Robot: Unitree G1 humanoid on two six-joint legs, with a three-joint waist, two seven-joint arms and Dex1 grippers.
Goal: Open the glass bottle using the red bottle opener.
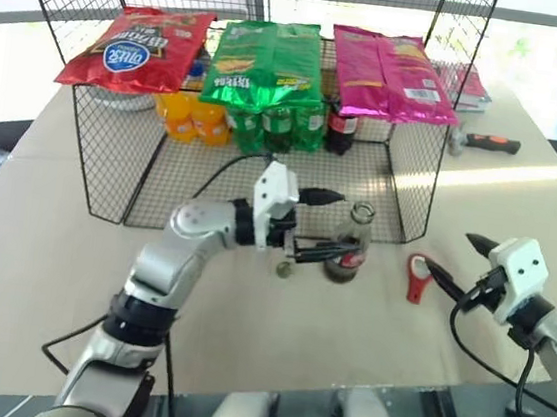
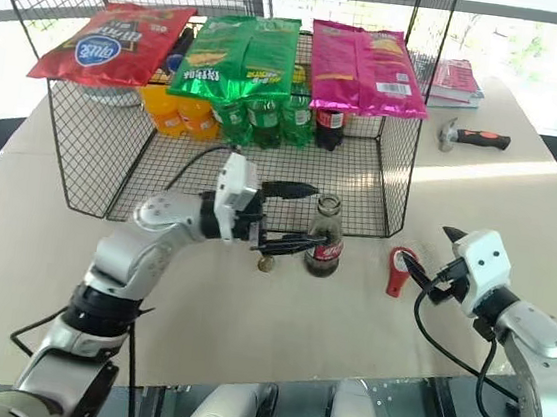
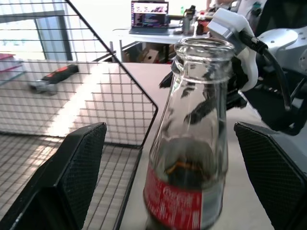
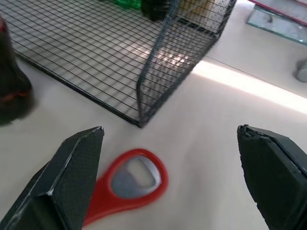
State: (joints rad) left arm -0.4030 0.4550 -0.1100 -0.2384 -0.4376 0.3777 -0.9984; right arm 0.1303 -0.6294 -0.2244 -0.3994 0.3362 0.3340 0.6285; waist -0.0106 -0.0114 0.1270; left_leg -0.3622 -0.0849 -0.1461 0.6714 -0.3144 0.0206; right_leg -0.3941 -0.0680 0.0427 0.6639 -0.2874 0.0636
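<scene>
Watching both pincers gape empty over my bench.
Left pincer flanks the uncapped bottle; right pincer hangs above the opener.

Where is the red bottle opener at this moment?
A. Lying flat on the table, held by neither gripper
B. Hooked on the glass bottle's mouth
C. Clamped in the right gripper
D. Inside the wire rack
A. The red bottle opener lies flat on the table between the glass bottle and the right gripper, whose fingers are spread apart and grip nothing.
</scene>
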